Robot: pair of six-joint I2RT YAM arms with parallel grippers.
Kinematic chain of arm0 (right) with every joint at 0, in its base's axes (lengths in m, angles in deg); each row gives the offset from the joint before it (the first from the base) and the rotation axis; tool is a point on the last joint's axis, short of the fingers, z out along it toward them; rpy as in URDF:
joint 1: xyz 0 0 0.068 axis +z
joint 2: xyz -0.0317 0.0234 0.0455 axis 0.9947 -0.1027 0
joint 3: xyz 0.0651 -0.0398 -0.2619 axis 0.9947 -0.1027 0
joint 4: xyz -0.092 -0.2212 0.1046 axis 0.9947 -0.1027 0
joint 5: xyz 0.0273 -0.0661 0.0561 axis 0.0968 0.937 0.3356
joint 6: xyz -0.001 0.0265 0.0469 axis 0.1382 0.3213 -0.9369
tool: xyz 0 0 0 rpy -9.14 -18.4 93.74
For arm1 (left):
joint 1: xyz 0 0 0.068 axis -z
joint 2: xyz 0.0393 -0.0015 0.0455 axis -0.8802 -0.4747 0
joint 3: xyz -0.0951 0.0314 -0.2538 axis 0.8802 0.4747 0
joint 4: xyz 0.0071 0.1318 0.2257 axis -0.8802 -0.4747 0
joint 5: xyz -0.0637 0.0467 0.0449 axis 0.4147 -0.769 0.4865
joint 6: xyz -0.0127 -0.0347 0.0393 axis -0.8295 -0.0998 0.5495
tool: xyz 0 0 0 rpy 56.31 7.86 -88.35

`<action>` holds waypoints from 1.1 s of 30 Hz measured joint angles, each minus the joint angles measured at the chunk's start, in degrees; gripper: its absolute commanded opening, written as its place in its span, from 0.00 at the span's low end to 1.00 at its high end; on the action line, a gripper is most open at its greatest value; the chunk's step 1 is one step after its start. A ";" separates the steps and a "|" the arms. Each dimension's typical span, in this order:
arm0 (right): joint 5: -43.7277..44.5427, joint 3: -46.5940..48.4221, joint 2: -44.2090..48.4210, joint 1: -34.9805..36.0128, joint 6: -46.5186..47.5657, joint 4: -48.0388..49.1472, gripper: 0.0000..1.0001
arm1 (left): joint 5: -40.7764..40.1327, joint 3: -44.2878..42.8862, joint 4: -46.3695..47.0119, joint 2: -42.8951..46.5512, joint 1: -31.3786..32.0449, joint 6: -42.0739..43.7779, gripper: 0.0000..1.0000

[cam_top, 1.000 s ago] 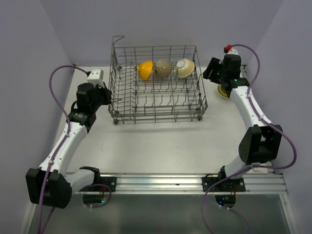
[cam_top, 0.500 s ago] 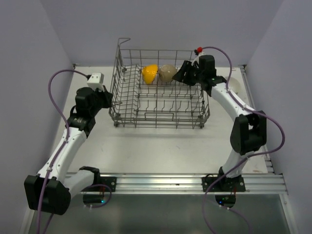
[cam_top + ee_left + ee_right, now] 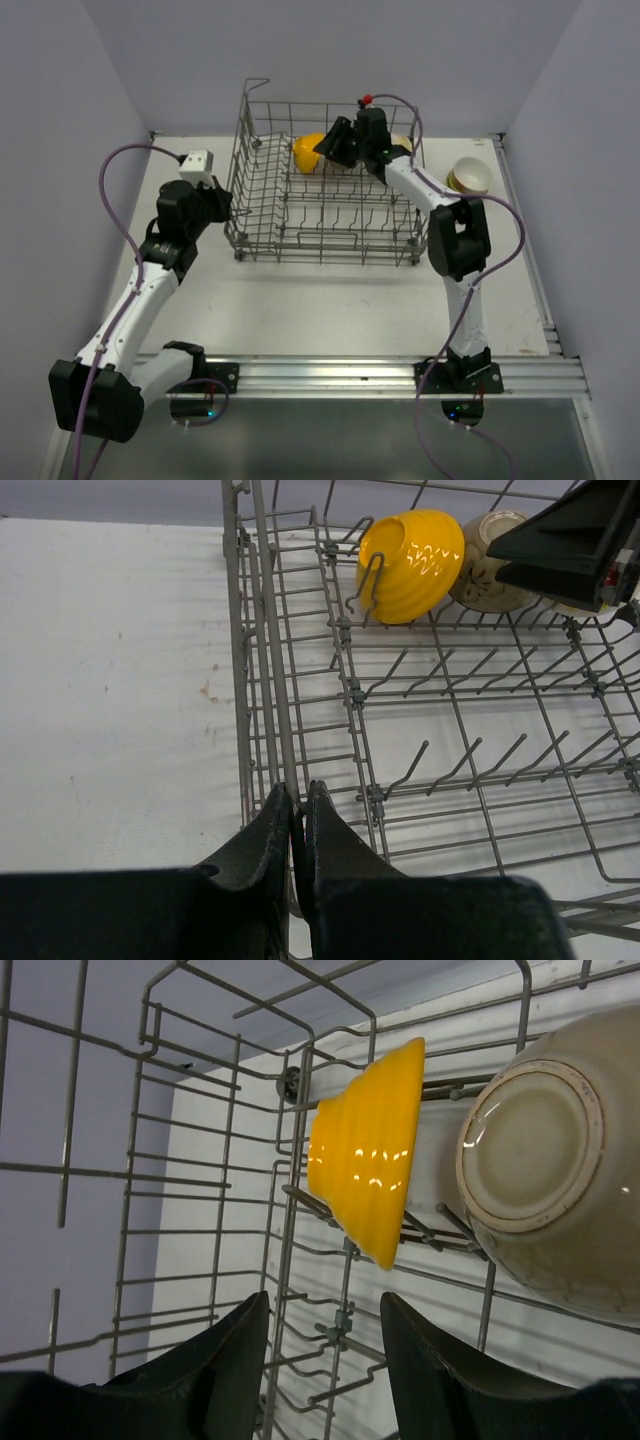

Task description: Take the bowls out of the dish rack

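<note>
Over the dish rack (image 3: 320,237), the right jaws hang open beside the yellow bowl (image 3: 368,1175) and beige bowl (image 3: 540,1160); the left jaws are clamped on its side wire.

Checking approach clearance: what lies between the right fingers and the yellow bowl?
Right wrist view: only dish rack wires show between the right fingers and yellow bowl.

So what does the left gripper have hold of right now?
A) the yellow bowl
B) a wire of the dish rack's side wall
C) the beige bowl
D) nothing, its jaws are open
B: in the left wrist view the left gripper is pinched on a wire of the dish rack side wall; the yellow bowl stands well away from it.
</note>
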 measured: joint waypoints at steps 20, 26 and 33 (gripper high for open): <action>7.02 12.74 -10.19 1.22 -2.40 -4.17 0.55 | 0.81 0.55 -0.44 1.11 0.13 -1.18 0.00; 6.99 15.37 -13.27 1.97 -3.54 -3.43 0.49 | 1.27 0.76 -0.46 1.40 0.13 -1.20 0.00; 5.16 14.60 -13.46 1.16 -5.09 -0.70 0.00 | 1.38 0.76 -0.46 1.40 0.13 -1.20 0.00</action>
